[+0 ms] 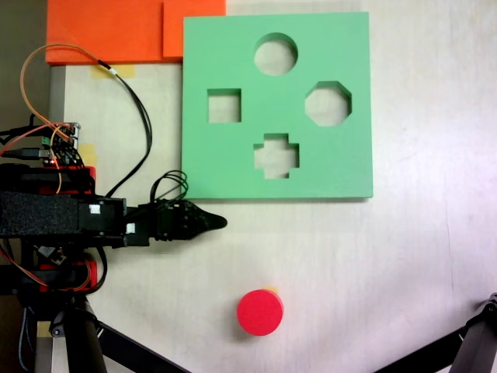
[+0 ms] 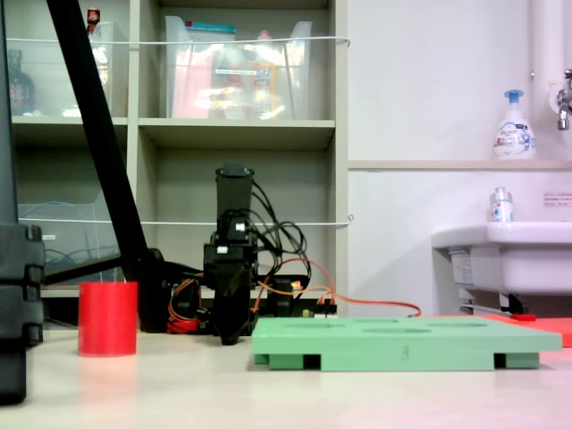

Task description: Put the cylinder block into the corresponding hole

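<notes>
Your gripper (image 1: 217,222) sits left of centre in the top-down fixed view, its dark tip pointing right and ending in a single point just below the lower left corner of the green board (image 1: 233,167). You see one tip only there, and in the low side-on fixed view the gripper (image 2: 231,338) faces you end-on with its tip down at the table, so you cannot tell whether the jaws are parted or together. Nothing is between them that you can see.

The red cylinder (image 1: 260,312) stands upright on the table (image 1: 404,264) in the lower middle of the top-down view, well apart from the gripper tip and from the board. In the side-on view the cylinder (image 2: 107,318) stands at the left, with the gripper between it and the board (image 2: 407,344).

The round hole (image 1: 276,54) is the cutout nearest the top edge of the board in the top-down view, and it holds nothing. An orange sheet (image 1: 109,31) lies in the upper left corner, touching the board's top left
</notes>
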Robot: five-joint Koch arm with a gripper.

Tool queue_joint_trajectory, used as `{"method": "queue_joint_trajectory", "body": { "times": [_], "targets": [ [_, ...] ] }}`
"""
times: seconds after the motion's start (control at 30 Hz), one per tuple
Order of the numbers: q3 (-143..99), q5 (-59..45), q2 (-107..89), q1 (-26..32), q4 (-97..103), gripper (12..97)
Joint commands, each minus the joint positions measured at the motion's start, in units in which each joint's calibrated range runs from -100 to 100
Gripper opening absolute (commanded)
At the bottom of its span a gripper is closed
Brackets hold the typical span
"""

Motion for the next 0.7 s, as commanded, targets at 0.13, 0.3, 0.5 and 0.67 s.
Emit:
{"method": "queue_joint_trajectory", "body": {
  "times": [0.13,0.3,0.5,0.67],
  "targets": [
    [-1.96,-0.24,-0.27,0.00,-1.72,48.6],
    [-1.96,-0.24,-0.27,0.00,-1.72,48.6],
    [-1.96,-0.24,-0.27,0.00,-1.72,48.6],
    [-1.96,-0.24,-0.27,0.00,-2.01,48.9]
  ]
}}
